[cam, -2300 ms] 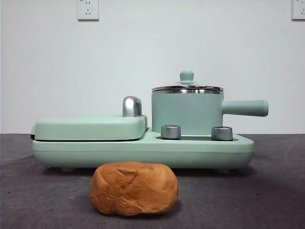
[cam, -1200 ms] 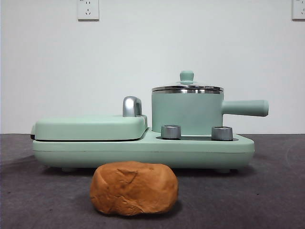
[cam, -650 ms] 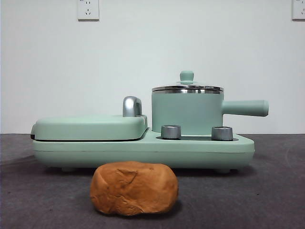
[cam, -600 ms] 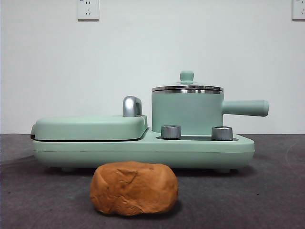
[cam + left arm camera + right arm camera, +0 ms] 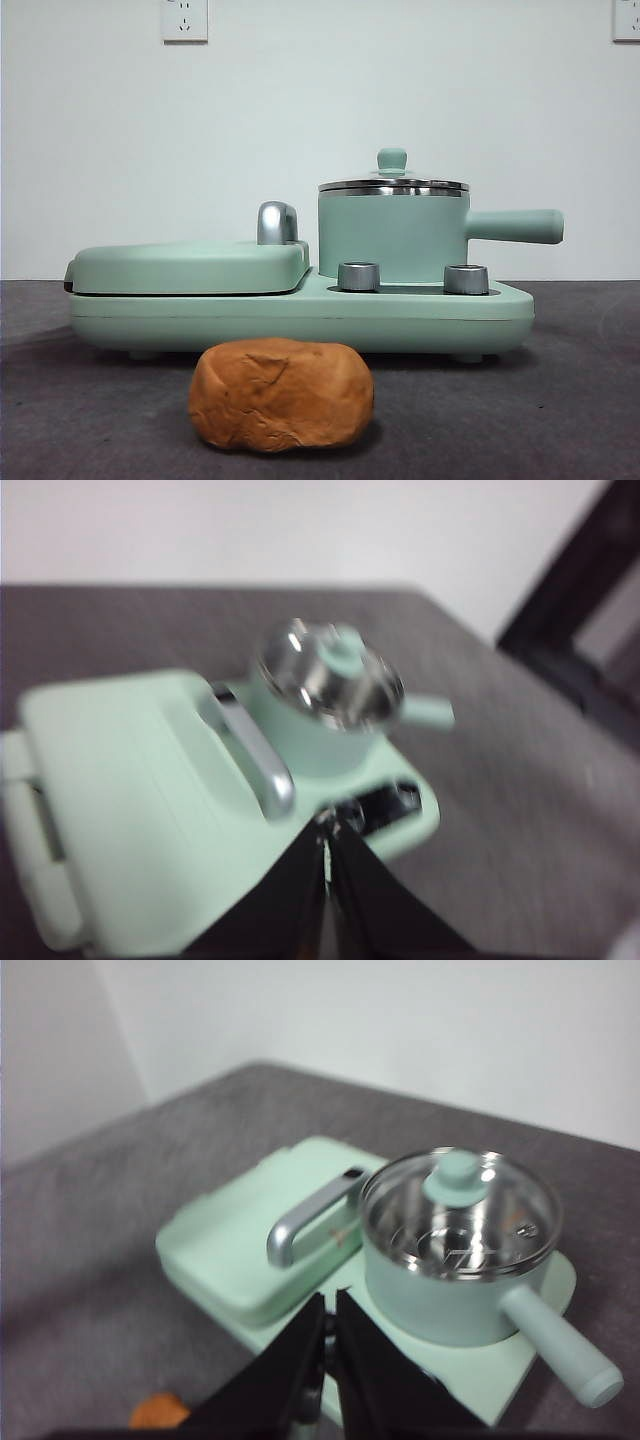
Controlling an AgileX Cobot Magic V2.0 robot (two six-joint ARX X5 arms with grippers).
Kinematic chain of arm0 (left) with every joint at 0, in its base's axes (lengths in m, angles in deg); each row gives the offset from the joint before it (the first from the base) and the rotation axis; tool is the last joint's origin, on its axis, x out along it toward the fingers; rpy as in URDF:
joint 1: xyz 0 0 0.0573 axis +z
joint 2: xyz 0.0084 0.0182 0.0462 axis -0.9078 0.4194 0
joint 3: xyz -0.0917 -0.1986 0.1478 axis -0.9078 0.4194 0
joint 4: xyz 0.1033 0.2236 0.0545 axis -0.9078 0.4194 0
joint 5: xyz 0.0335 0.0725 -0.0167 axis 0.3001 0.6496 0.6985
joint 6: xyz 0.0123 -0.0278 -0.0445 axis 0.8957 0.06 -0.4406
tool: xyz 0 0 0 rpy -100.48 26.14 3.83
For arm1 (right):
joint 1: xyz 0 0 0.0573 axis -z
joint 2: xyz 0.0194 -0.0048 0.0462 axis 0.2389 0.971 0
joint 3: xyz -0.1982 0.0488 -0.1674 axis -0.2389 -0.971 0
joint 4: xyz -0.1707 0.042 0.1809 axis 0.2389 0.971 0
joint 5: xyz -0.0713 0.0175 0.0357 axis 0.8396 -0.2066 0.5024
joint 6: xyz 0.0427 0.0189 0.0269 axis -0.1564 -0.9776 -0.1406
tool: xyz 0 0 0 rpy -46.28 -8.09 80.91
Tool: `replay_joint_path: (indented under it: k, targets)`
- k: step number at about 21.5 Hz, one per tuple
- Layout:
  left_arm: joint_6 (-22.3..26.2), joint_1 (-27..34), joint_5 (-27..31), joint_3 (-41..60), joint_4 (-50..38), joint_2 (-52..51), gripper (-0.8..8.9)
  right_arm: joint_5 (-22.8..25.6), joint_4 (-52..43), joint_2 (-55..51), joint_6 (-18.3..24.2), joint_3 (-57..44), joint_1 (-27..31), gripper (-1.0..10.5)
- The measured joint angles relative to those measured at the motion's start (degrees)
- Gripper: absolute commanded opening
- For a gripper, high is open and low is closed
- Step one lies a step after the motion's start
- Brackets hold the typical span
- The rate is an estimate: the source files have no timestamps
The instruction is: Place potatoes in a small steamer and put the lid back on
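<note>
The left gripper (image 5: 326,830) shows two black tapering jaws pressed together with nothing between them, poised above the front edge of a mint-green appliance base (image 5: 400,830); its view is blurred. The right gripper (image 5: 327,1325) likewise has its smooth black jaws closed to a thin slit, empty, hanging above the same base and looking down on it. Neither arm appears in the front view. On the base stands the small steamer (image 5: 392,238), a matte mint-green cylindrical pot with a polished steel rim and a straight green side handle. The lid (image 5: 460,1210), round clear glass ringed in shiny steel with a small mint-green knob, sits on the pot. Beside the pot lies a flat green hinged griddle (image 5: 190,266) with a curved chrome handle (image 5: 277,222), and two ridged metal dials (image 5: 358,276) stand on the base before the pot. The potato (image 5: 281,394), a lumpy orange-brown lump with creased matte skin, rests on the dark grey textured table (image 5: 560,410), in front of the appliance and apart from it.
</note>
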Motion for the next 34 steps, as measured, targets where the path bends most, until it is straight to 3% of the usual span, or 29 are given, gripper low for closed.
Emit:
replay_joint_path:
  k: [9, 13, 25, 34]
  targets:
    - [14.6, -6.7, 4.4, 0.0, 6.3, 3.5, 0.32, 8.9, 6.1, 3.6, 7.5, 0.0, -4.4, 0.5]
    - [17.0, -6.9, 4.5, 0.0, 5.1, 3.8, 3.4, 9.0, 6.7, 4.8, 8.1, 0.0, -4.4, 2.8]
    - [17.7, -8.1, 4.5, -0.2, 0.7, 4.5, 3.38, 10.3, 6.6, 4.7, 7.3, 0.0, -4.4, 3.2]
    - [17.7, -11.4, 4.5, -0.2, -13.2, 14.5, 3.06, 11.7, 6.6, 4.7, 5.6, 0.0, -4.4, 3.2]
